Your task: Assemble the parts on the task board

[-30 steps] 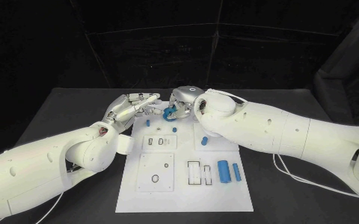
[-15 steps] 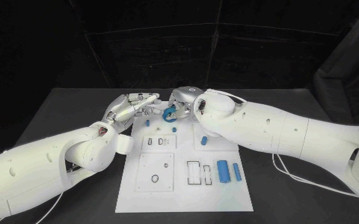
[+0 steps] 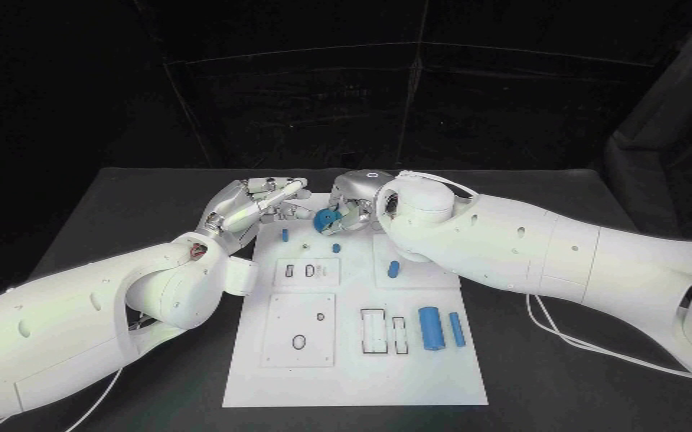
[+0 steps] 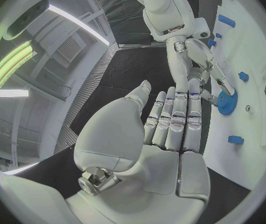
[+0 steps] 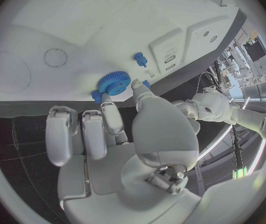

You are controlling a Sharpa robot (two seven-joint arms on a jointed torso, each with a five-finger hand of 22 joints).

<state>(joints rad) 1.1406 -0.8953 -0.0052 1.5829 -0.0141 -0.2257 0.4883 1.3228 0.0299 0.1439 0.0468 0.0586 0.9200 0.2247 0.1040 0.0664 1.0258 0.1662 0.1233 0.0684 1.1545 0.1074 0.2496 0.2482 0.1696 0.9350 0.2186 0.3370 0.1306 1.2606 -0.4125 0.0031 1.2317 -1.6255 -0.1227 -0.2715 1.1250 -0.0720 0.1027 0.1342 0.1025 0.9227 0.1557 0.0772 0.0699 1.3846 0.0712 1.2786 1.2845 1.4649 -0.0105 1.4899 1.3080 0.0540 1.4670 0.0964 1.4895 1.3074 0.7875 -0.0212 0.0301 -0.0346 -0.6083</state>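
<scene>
Although no brand, label or legible writing shows anywhere, the white task board (image 3: 353, 372) lies plainly on the black worktop (image 3: 130, 212), its flat face cut with rectangular recesses and small holes.

At the board's far end the right hand (image 3: 351, 204) pinches a blue gear (image 3: 326, 218) between its thumb and a finger; the right wrist view shows the toothed wheel (image 5: 113, 82) held at the fingertips just above the white surface, with the other fingers lying loosely side by side. Whether the gear touches the board cannot be told.

The left hand (image 3: 248, 206) is at the board's far left corner, holding nothing. In the left wrist view its fingers (image 4: 177, 117) lie straight and close together, the thumb spread aside, with their tips near the gear (image 4: 227, 104); contact between them cannot be told.

Other blue parts lie on the board. A small blue peg (image 3: 284, 236) stands near the left edge just in front of the left hand, and another small blue piece (image 3: 336, 249) sits just beside it toward the middle. A short blue pin (image 3: 392, 271) lies further toward the near side, under the right forearm. Nearer the near right edge, a thick blue cylinder (image 3: 430, 327) and a thinner blue rod (image 3: 456, 330) lie side by side, apart from each other.
</scene>
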